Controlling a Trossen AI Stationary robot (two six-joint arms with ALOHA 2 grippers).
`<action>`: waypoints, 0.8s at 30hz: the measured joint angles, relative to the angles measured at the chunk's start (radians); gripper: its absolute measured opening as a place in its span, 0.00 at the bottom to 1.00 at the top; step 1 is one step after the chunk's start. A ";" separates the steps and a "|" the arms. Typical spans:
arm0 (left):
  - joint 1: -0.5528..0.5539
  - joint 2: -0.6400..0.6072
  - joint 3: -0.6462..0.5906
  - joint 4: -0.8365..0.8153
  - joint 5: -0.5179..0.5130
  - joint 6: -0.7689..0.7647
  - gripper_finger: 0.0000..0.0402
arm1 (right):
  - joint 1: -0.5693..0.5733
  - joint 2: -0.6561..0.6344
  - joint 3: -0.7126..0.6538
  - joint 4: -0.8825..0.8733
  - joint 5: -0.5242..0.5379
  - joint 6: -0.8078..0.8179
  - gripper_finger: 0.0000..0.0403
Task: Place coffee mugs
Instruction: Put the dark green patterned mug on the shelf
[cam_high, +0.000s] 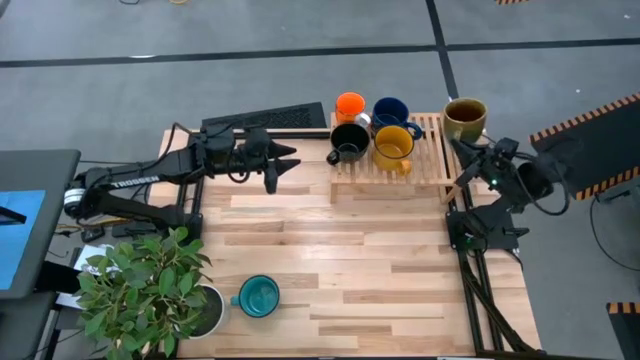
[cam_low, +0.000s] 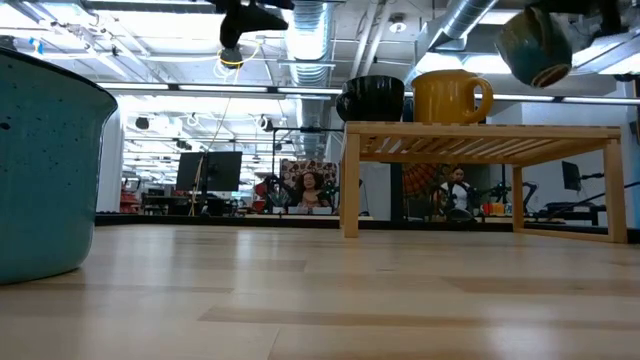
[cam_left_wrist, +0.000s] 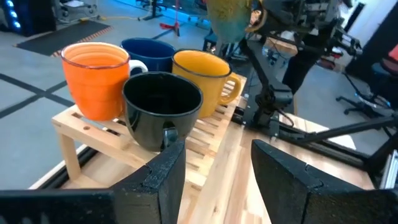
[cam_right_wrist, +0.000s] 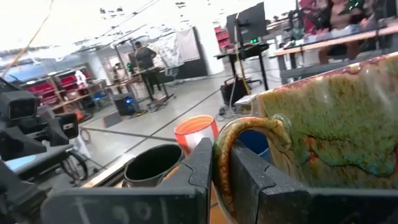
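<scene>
A slatted wooden rack (cam_high: 430, 170) at the table's far right carries the orange (cam_high: 350, 104), dark blue (cam_high: 391, 110), black (cam_high: 349, 139) and yellow (cam_high: 393, 146) mugs, all standing on their bases. An olive-brown mug (cam_high: 465, 118) hangs over the rack's far right corner, with my right gripper (cam_high: 468, 148) shut on it. My left gripper (cam_high: 285, 165) is open, level, just left of the rack, facing the black mug (cam_left_wrist: 163, 109) with nothing between its fingers. A teal mug (cam_high: 259, 296) stands on the table near its front edge. My right gripper pinches the olive-brown mug's loop handle (cam_right_wrist: 249, 134) between its two fingers (cam_right_wrist: 205, 168), which lie across the loop. They come in level, slanting from the table's near right. The mug (cam_low: 535, 45) is lifted clear above the rack, mouth up and slightly tilted.
A potted plant in a white pot (cam_high: 200, 310) stands at the near left corner beside the teal mug. A black mat (cam_high: 265, 118) lies on the floor beyond the far edge behind my left arm. Bare table lies between the rack and the near edge.
</scene>
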 joint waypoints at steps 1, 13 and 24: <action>0.011 0.000 0.000 -0.004 0.015 0.006 0.42 | -0.019 0.021 0.000 0.017 -0.010 -0.006 0.14; 0.138 0.000 0.000 -0.013 0.218 0.009 0.42 | -0.364 0.204 0.000 0.150 -0.315 0.070 0.14; 0.155 0.000 0.000 -0.012 0.226 0.045 0.42 | -0.718 0.278 0.074 -0.083 -0.640 0.275 0.14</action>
